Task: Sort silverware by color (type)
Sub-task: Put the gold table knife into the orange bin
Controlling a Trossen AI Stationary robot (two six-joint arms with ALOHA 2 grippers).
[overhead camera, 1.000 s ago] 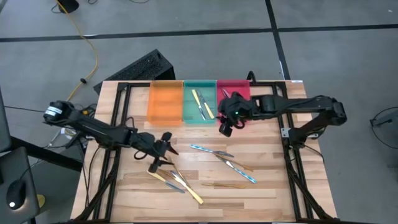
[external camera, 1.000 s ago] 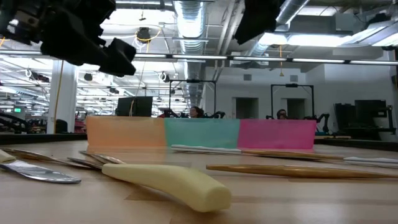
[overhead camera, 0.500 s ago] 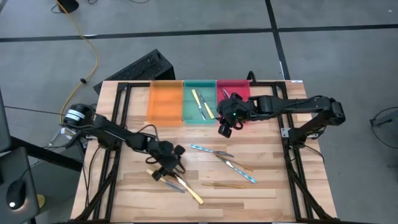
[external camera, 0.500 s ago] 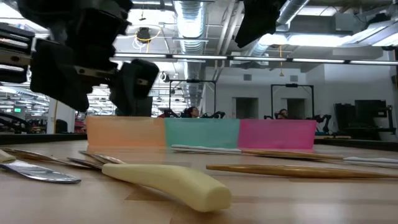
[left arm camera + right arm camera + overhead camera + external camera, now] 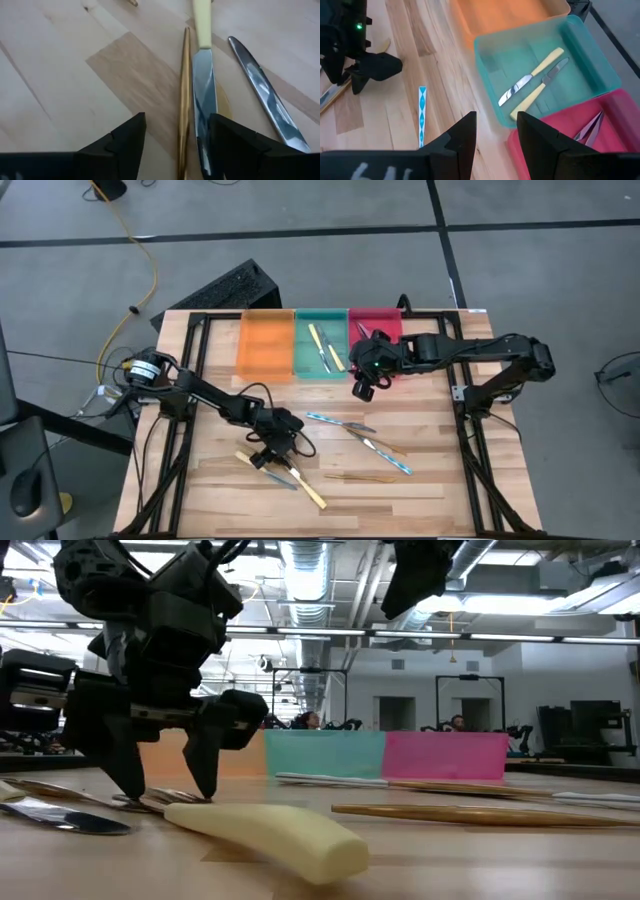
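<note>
While low over table [image 5: 430,460]: left gripper [image 5: 177,137] fingers parted, straddling bronze utensil [image 5: 184,95] beside yellow-handled knife [image 5: 202,85]. Right gripper [image 5: 496,131] parted, empty, near green tray [image 5: 580,42].

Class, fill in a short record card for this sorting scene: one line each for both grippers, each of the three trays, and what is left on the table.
left gripper: jaws open, lowered over a bronze utensil beside a yellow-handled knife
right gripper: jaws open, raised near the trays
orange tray: nothing visible inside
green tray: two yellow-handled knives
red tray: holds a silvery utensil
table: several utensils unsorted
</note>
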